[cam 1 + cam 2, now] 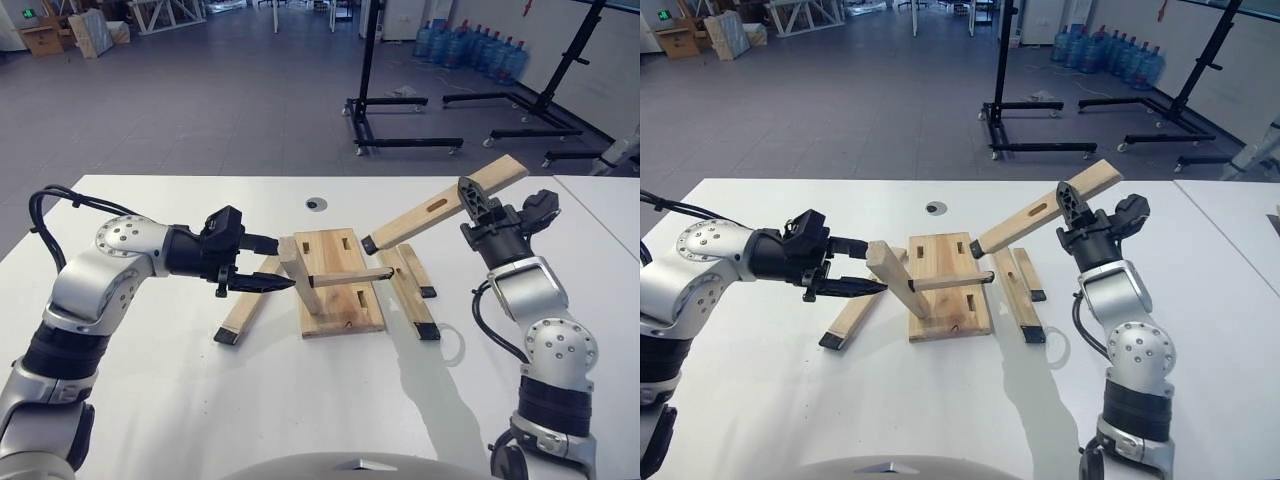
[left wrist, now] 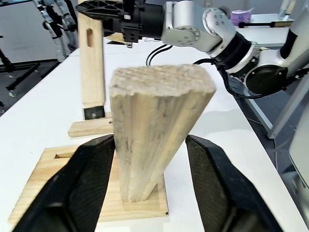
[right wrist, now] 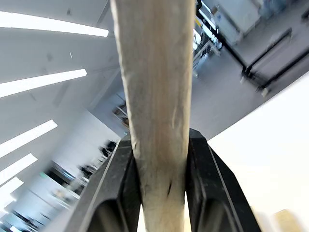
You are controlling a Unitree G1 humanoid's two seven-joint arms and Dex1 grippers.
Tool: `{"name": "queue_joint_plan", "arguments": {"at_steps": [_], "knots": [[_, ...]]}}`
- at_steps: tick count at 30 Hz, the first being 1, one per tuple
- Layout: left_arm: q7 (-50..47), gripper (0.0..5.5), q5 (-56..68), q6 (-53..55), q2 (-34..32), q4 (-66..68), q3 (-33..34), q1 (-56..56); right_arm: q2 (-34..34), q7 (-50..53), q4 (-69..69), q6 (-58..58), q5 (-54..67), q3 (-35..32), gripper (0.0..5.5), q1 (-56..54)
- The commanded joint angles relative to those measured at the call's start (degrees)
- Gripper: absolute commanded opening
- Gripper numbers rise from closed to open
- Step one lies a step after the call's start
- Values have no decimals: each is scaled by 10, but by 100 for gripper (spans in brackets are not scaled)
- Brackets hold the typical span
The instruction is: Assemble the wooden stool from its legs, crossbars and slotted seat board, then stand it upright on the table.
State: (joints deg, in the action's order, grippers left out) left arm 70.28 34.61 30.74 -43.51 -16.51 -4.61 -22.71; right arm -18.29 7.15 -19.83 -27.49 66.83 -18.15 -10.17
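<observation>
Both sets of jaws are holding wood. The left jaws are pressing from either side on a standing leg (image 1: 300,275), which is leaning on the seat board (image 1: 350,310). That board is lying flat in the middle of the desk (image 1: 150,400). A crossbar (image 1: 355,275) is sticking out of the leg toward the right. The right jaws are clamping tight on a raised leg (image 1: 415,218), slanting it in the air with its black tip near the board's far right corner. One spare leg (image 1: 245,310) is lying left of the board and one more leg and a crossbar right of it.

table (image 1: 150,400) | seat board (image 1: 340,318) flat | leg (image 1: 243,312) left | seemingly one leg and a crossbar right
</observation>
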Motion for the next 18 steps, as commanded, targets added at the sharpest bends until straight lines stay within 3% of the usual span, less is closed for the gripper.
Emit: {"name": "queue_joint_plan", "arguments": {"at_steps": [1, 7, 12, 18], "knots": [[-75, 209, 2, 15, 31, -52, 12, 52, -26, -43, -29, -6, -65, 23, 99, 20], [-190, 203, -31, 7, 72, -107, 7, 118, -20, -82, -36, -2, -128, 44, 99, 43], [-218, 201, -55, -11, 72, -128, -19, 153, -21, -103, -34, -1, -155, 39, 99, 52], [-240, 201, -110, -45, 67, -146, -60, 164, -36, -169, -50, 51, -286, 97, 99, 76]]}}
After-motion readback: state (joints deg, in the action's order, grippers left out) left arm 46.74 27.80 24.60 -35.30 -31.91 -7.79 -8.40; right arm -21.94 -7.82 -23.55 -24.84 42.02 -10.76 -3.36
